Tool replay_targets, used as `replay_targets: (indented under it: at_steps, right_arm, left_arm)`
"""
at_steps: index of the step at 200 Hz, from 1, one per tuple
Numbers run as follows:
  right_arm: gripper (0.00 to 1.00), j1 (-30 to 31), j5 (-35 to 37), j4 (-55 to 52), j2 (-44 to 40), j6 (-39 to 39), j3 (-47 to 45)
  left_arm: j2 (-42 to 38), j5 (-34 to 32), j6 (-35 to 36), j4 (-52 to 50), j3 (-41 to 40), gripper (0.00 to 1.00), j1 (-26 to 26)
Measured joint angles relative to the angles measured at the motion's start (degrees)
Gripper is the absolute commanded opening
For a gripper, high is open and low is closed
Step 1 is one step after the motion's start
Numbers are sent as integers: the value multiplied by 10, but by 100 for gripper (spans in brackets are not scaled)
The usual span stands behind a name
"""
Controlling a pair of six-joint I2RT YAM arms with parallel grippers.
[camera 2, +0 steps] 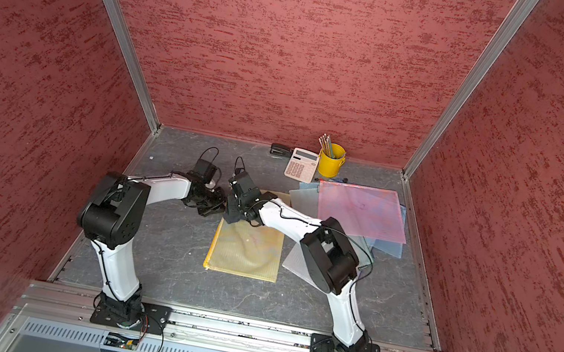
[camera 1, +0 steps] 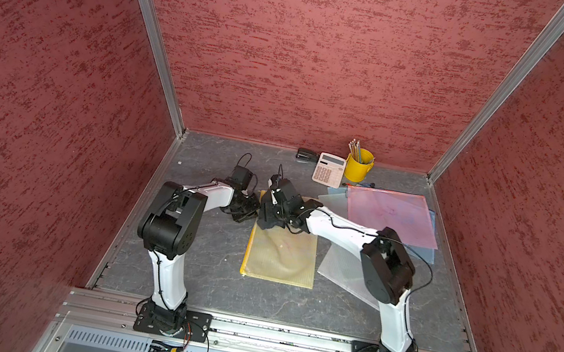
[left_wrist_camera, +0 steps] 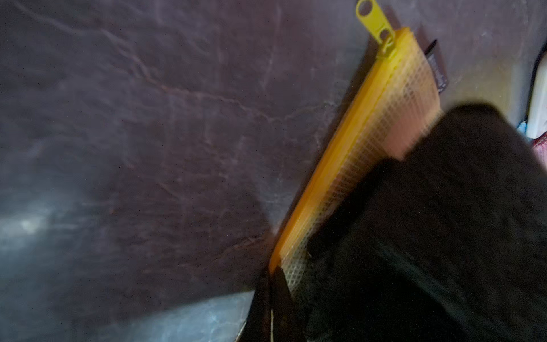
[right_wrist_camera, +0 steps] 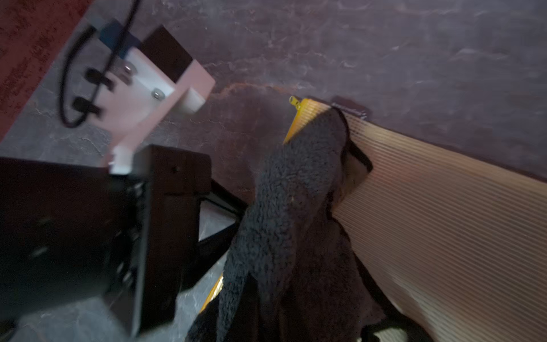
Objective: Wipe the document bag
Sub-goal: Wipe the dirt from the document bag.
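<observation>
The right hand [camera 1: 271, 214] clutches fuzzy dark cloth [right_wrist_camera: 293, 192] on yellow mesh bag [camera 1: 281, 259]; left hand [camera 1: 246, 214] clenched, perhaps touching it.

The table [camera 1: 199, 280] is a dark grey, marble-veined slab filling the lower middle of both top views.

- Centre: a yellow document bag [camera 1: 281, 259] lies flat, with its zip edge on the left.
- Just right of it: a clear bag [camera 1: 346, 270], set askew.
- Upper right of the slab: a stack of flat bags, a pink bag [camera 1: 394, 216] on top of bluish ones [camera 1: 425, 255].
- Along the rear edge, left to right: a stapler [camera 1: 306, 156], a calculator [camera 1: 329, 169] and a yellow cup [camera 1: 358, 167], close together.
</observation>
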Motion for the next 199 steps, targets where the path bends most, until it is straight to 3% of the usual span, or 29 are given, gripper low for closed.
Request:
replay_targets:
  at_steps: [16, 35, 79, 102, 122, 146, 177, 199]
  right_arm:
    - [0, 2, -1, 40, 12, 2, -57]
    - [0, 6, 1, 71, -39, 15, -133]
    - [0, 12, -9, 71, -278, 109, -433]
    - [0, 11, -17, 36, -357, 136, -498]
    - [0, -2, -11, -40, -334, 126, -438]
    - [0, -19, 7, -103, -223, 88, -259]
    - [0, -28, 16, -70, -70, 42, -29]
    - [0, -31, 12, -41, 21, 25, 55]
  left_arm:
    - [0, 0, -1, 0, 0, 0, 0]
    - [0, 4, -5, -6, 1, 0, 1]
    - [0, 20, -6, -17, 1, 0, 7]
    - [0, 23, 13, -27, 2, 0, 10]
    - [0, 20, 30, -33, 5, 0, 10]
    - [0, 7, 44, -35, 9, 0, 9]
    - [0, -5, 50, -35, 11, 0, -6]
    - [4, -9, 50, -35, 17, 0, -16]
